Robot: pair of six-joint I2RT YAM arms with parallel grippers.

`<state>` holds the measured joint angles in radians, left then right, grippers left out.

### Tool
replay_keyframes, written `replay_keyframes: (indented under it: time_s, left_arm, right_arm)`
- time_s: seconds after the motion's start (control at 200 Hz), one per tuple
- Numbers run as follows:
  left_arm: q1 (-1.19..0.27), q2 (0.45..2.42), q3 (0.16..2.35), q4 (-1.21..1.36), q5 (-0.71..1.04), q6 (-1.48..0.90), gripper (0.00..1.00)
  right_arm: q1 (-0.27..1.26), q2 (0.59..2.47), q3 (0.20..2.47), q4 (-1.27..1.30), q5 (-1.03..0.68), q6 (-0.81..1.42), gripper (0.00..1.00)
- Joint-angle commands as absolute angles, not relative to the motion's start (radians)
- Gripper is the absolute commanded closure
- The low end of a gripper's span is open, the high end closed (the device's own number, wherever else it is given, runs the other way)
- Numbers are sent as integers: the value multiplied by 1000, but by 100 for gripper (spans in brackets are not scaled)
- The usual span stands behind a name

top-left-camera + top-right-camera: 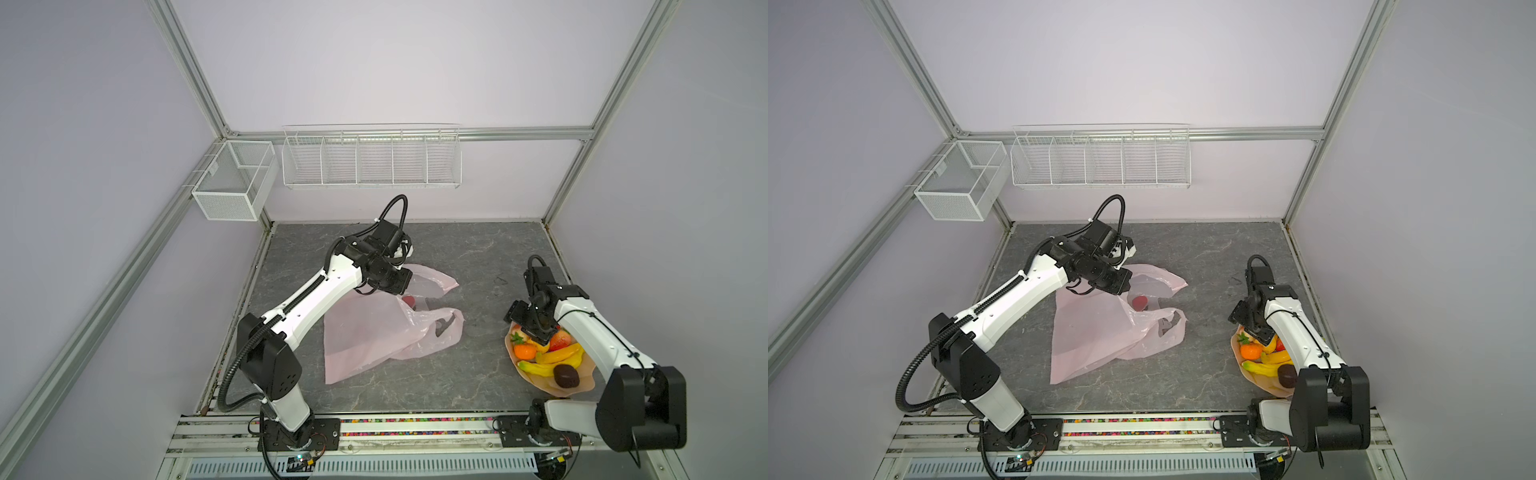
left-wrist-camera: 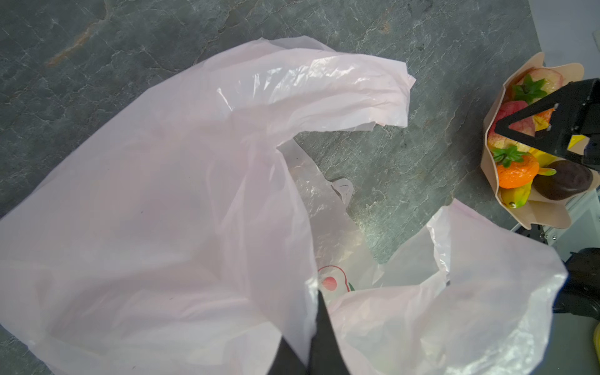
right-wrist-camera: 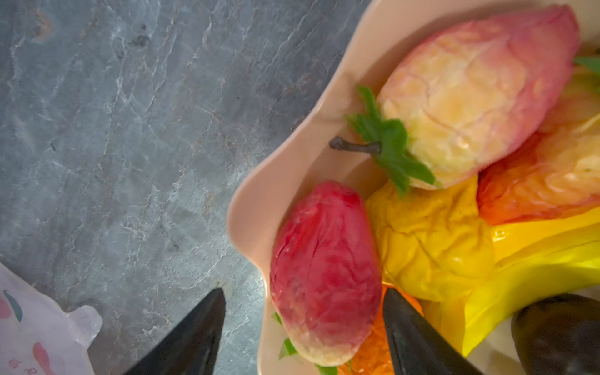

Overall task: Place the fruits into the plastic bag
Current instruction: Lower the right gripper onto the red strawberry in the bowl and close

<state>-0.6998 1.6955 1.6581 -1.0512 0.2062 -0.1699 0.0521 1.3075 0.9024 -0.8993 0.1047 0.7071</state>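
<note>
The pale-pink plastic bag [image 1: 365, 332] [image 1: 1092, 332] lies crumpled mid-table, its mouth facing right. My left gripper [image 2: 316, 311] is shut on the bag's rim film [image 2: 162, 194] and holds it up. A dark red fruit [image 1: 409, 300] [image 1: 1139, 302] print shows inside the mouth. The fruits are piled on the peach plate [image 1: 544, 386]: an orange [image 1: 524, 352], yellow bananas [image 1: 557, 358], a dark brown one [image 1: 566, 376] and a red-yellow round one [image 1: 561, 340]. My right gripper [image 3: 305, 292] [image 1: 534, 332] is open low over the plate's far end. It straddles a red fruit [image 3: 324, 269], with one finger outside the plate rim [image 3: 246, 227].
A white wire rack [image 1: 372, 160] hangs on the back wall and a mesh box [image 1: 232, 183] on the left wall, above the table. The plate sits near the table's right edge, close to the right arm's base. Bare grey stone surface [image 1: 469, 291] separates bag and plate.
</note>
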Motion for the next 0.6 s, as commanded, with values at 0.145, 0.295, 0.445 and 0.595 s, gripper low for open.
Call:
replay_keyframes:
  time_s: [0.145,0.295,0.445,0.595]
  left_arm:
    - [-703,1656,1632,-1056,204,-152,100]
    - [-703,1649,1622,-1050,204,-159,100]
    - [-703,1648,1620,-1050,202,-160,100]
    - [-703,1648,1621,-1052,199,-159,100]
  right_arm:
    - [46,1299,853,-904,106,724,24]
    - [46,1286,829,-908,119,724,25]
    - [44,1290,823,-890,126,732,25]
    - [43,1302,834,-875,141,725,29]
